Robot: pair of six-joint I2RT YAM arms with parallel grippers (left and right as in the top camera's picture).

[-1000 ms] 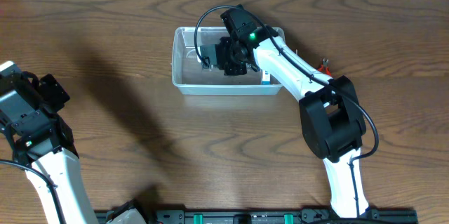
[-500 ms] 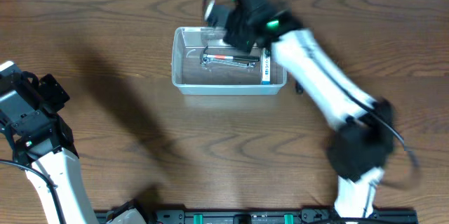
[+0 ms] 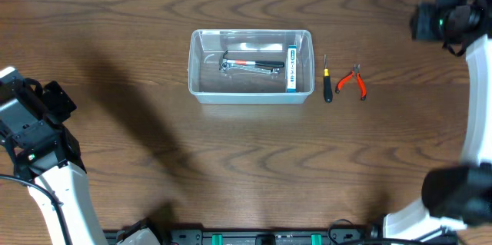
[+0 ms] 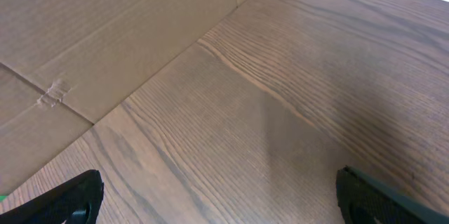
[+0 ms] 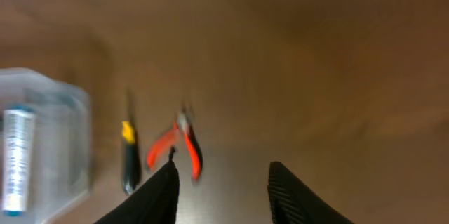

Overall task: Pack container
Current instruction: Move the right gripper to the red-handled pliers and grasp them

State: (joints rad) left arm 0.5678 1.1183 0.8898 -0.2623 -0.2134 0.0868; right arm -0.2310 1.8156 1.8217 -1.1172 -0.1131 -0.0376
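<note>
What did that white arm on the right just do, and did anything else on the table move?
The right gripper rose out of the container and swung away to the far right corner, open and empty, leaving the tool lying inside. The container, the small box and the left arm stayed put.

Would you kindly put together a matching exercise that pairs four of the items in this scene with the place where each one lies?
Items
1. blue-and-white box
2. screwdriver
3. red-handled pliers
4. silver tool

Places
A. on the table, farthest to the right
B. inside the container, near its middle
C. on the table, between the container and the pliers
D. inside the container, against its right end

Pairs: 1-D, 2-C, 3-A, 4-B
</note>
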